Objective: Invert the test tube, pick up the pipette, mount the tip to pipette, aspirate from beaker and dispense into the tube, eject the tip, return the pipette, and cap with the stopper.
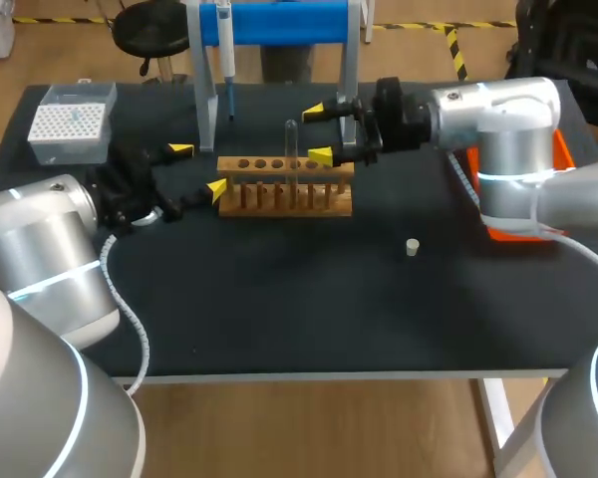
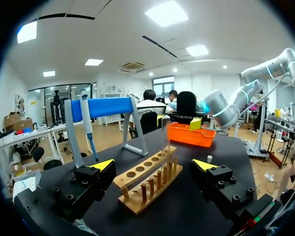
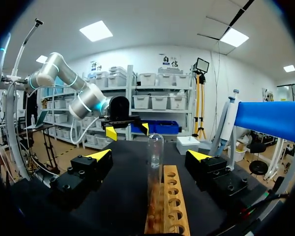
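A clear test tube [image 1: 291, 145] stands in the wooden rack [image 1: 284, 187] with its rounded end up. My right gripper [image 1: 317, 133] is open at the rack's right end, level with the tube; in the right wrist view the tube [image 3: 155, 152] rises just ahead, between the open fingers, untouched. My left gripper [image 1: 199, 169] is open at the rack's left end, and in its view the rack [image 2: 147, 179] stretches away between its fingers. The pipette [image 1: 225, 45] hangs on the blue stand [image 1: 279, 20]. A small stopper [image 1: 412, 247] lies on the mat.
A tip box [image 1: 72, 121] sits at the back left. An orange tray [image 1: 518, 199] lies at the right, partly hidden by my right arm. The stand's grey legs [image 1: 204, 100] rise just behind the rack.
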`<state>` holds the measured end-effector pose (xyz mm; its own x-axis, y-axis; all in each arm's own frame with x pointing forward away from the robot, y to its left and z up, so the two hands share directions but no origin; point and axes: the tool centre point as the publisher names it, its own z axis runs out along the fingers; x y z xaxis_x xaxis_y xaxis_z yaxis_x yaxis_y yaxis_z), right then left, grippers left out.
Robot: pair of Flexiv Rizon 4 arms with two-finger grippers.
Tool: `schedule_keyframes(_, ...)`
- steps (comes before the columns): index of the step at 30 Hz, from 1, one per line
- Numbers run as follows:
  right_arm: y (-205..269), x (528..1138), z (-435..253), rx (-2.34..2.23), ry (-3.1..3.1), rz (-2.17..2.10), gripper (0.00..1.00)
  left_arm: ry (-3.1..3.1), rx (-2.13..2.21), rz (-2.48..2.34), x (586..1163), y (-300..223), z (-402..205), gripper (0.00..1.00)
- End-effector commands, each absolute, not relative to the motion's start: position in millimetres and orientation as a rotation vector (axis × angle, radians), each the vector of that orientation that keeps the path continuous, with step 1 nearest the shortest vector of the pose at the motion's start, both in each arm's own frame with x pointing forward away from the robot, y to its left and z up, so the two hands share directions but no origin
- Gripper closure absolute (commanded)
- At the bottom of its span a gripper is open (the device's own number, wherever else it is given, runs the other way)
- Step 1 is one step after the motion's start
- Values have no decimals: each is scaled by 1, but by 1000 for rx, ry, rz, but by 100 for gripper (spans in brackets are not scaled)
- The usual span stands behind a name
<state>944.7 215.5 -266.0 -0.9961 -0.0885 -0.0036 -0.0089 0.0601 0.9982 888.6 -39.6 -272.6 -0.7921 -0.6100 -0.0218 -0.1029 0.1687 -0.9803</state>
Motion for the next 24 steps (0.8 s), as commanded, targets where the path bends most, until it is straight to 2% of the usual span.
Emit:
schedule_keyframes(1,224,950,-273,107,-2229,-2110,0,2036,-677,-1655,888,-41,-273,0)
schedule_keyframes(24,253,953,-280,100,-2199,-2118,0,2036,-677,-1655,888,-41,-273,0)
